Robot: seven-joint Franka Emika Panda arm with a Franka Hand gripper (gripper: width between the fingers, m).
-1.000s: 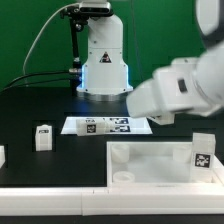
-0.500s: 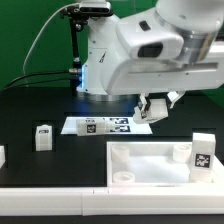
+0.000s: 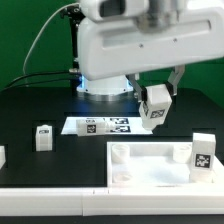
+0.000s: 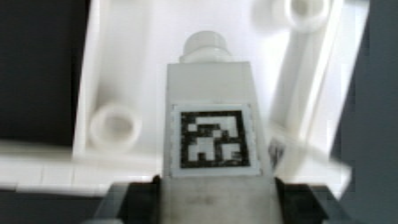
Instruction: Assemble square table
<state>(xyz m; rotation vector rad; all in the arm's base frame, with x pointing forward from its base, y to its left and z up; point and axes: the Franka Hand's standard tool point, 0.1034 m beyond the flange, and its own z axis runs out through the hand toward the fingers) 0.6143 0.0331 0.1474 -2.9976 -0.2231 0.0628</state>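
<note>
The square table top [image 3: 150,165] lies flat at the front, with raised corner sockets [image 3: 119,153]. One white tagged leg [image 3: 203,152] stands upright at its corner on the exterior view's right. My gripper [image 3: 158,92] is shut on another tagged leg [image 3: 155,106] and holds it in the air, tilted, behind the top and above the marker board's end. In the wrist view the held leg [image 4: 214,120] sits between the fingers [image 4: 317,200], with its peg end [image 4: 208,45] pointing away. The table top [image 4: 116,60] and a socket [image 4: 112,125] lie beneath it. The gripper's middle is low in that view [image 4: 221,200].
A third tagged leg [image 3: 42,137] lies on the black surface at the exterior view's left. Another white piece [image 3: 2,155] shows at the left edge. The marker board [image 3: 100,126] lies behind the top. The robot base [image 3: 104,75] stands at the back, and a white rail [image 3: 60,202] edges the front.
The arm has swung in from the exterior view's right and risen. The gripper with the leg now hangs a little higher and further left than half a second ago.
</note>
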